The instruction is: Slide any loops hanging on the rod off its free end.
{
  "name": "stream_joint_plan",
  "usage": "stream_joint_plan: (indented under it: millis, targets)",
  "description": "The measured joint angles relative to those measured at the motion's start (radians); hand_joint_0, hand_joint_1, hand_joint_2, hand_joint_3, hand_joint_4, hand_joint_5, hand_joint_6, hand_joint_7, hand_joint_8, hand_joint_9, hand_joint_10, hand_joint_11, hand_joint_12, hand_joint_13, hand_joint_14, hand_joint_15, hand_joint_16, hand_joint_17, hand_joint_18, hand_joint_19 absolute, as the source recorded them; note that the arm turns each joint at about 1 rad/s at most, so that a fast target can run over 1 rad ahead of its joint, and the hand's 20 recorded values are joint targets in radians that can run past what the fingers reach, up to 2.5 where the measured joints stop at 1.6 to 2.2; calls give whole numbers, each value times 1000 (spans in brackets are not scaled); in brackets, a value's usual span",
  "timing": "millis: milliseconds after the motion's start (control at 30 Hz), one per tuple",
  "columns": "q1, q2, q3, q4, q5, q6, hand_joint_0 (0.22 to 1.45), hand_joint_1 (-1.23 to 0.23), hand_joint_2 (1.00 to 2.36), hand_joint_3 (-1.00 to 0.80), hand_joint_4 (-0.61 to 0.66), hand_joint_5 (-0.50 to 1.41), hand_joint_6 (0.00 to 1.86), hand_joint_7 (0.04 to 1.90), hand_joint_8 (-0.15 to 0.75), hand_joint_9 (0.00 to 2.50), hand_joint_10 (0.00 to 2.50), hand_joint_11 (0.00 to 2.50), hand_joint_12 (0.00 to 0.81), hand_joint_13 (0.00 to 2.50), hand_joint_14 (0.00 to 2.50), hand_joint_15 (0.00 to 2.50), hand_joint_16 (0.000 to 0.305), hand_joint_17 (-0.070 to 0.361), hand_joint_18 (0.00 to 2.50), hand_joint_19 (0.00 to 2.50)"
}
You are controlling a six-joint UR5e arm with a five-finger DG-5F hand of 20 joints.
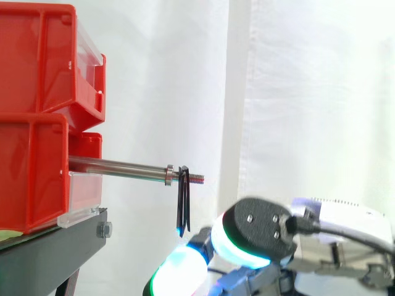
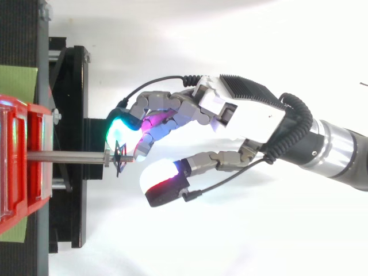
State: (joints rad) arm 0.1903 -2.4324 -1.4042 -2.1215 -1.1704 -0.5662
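Observation:
A steel rod (image 1: pixel 117 166) sticks out level from the red bins (image 1: pixel 37 117), its threaded free end pointing right. A thin black loop (image 1: pixel 184 200) hangs just past the rod's collar, close to that end, and appears from above as a small dark tangle (image 2: pixel 120 158). My hand (image 2: pixel 230 115) comes in from the right with relaxed, spread fingers and is open. Its glowing fingertips (image 2: pixel 123 129) sit beside the rod's tip and the loop. The thumb (image 2: pixel 164 181) stays apart on the near side. From the side, the fingertips (image 1: pixel 185 265) lie just under the loop's lower end.
The bins stand stacked on a black stand (image 1: pixel 49 253) before a white curtain. From above, the stand's frame (image 2: pixel 69 115) lies under the rod, and green patches (image 2: pixel 17 86) show at the left edge.

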Motion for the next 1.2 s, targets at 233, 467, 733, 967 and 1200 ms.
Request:
stream_joint_plan:
  millis: [233, 467, 733, 967, 1200]
  targets:
    - [-13, -41, 41, -12, -24, 57, 608, -526, 1006, -424, 298, -133, 503, 962, 288, 989, 15, 598, 343, 860, 14, 403, 50, 113, 779, 475]
    - [-24, -43, 82, -25, -61, 55, 610, -483, 1006, -433, 306, -131, 503, 961, 290, 993, 12, 583, 344, 859, 14, 403, 50, 113, 774, 485]
    - [-27, -44, 88, -28, -70, 51, 607, -497, 1006, -422, 305, -129, 503, 968, 295, 993, 14, 595, 346, 861, 14, 401, 50, 113, 777, 486]
    - [-26, -44, 93, -26, -72, 50, 605, -533, 1008, -416, 301, -126, 503, 982, 296, 996, 15, 591, 349, 868, 13, 398, 50, 113, 784, 478]
    - [-26, -43, 106, -28, -73, 53, 609, -554, 1009, -406, 297, -120, 503, 1003, 294, 997, 13, 602, 346, 871, 15, 401, 50, 113, 789, 477]
